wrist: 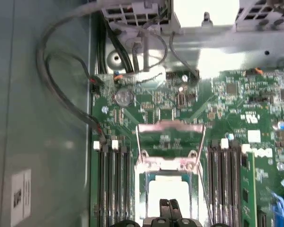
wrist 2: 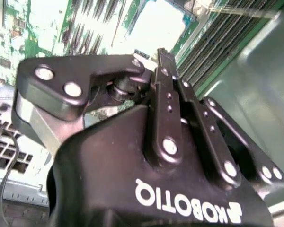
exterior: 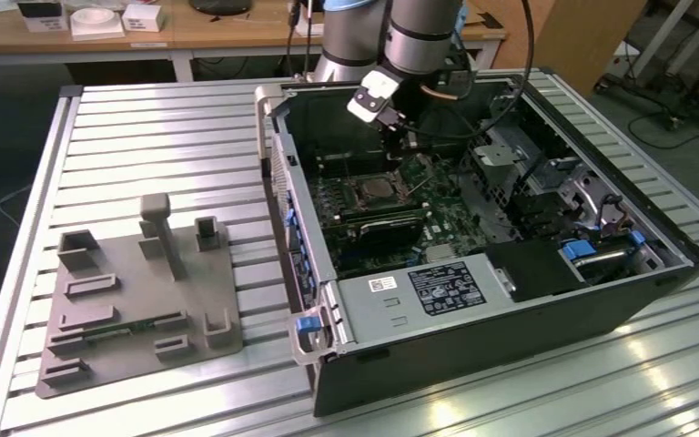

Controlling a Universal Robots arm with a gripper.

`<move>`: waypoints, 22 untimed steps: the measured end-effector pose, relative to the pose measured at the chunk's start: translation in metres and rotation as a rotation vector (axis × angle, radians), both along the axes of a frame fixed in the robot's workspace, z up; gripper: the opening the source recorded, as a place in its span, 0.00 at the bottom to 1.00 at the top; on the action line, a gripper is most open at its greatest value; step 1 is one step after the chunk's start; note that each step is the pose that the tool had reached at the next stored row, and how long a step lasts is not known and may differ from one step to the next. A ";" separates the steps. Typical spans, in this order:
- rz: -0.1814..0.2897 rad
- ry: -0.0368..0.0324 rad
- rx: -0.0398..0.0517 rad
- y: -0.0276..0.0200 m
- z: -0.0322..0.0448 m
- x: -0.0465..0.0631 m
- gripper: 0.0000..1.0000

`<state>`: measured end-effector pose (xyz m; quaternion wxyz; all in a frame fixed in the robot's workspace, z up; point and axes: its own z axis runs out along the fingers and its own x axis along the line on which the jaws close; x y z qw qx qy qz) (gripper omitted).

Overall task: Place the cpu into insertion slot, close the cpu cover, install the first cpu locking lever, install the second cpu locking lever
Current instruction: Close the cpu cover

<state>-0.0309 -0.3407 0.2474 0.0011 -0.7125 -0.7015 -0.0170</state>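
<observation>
In the exterior view my gripper [exterior: 403, 144] reaches down into the open computer case, just above the green board's insertion slot [exterior: 377, 191]. The first wrist view shows the two black fingertips [wrist: 164, 208] pressed together over the slot. My gripper [wrist: 168, 209] is shut with nothing seen between the fingers. The cpu [wrist: 168, 189] shows as a bright silvery square lying in the insertion slot [wrist: 143, 189]. The cpu cover [wrist: 170, 137], a thin metal frame, is swung open and lies back beyond the slot. In the second wrist view the gripper [wrist 2: 161, 56] also looks shut.
Long black memory slots [wrist: 114, 184] run along both sides of the socket. Grey cables [wrist: 61, 94] curve along the case wall. A grey labelled box [exterior: 447, 291] sits at the case's front. A grey fixture plate [exterior: 143, 300] lies on the slatted table at the exterior view's left.
</observation>
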 end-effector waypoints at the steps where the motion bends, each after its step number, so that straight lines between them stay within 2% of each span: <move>1: 0.000 0.0005 -0.0001 0.0000 -0.0001 0.004 0.11; 4: 0.000 0.0009 0.0000 -0.0001 -0.0005 0.016 0.11; 7: 0.000 0.0009 -0.0003 0.0000 0.0012 0.018 0.11; 12: 0.000 0.0010 -0.0003 0.0000 0.0198 0.018 0.11; 15: 0.000 0.0008 0.0002 0.0000 0.0206 0.022 0.11; 22: 0.000 0.0009 0.0000 0.0001 0.0207 0.045 0.11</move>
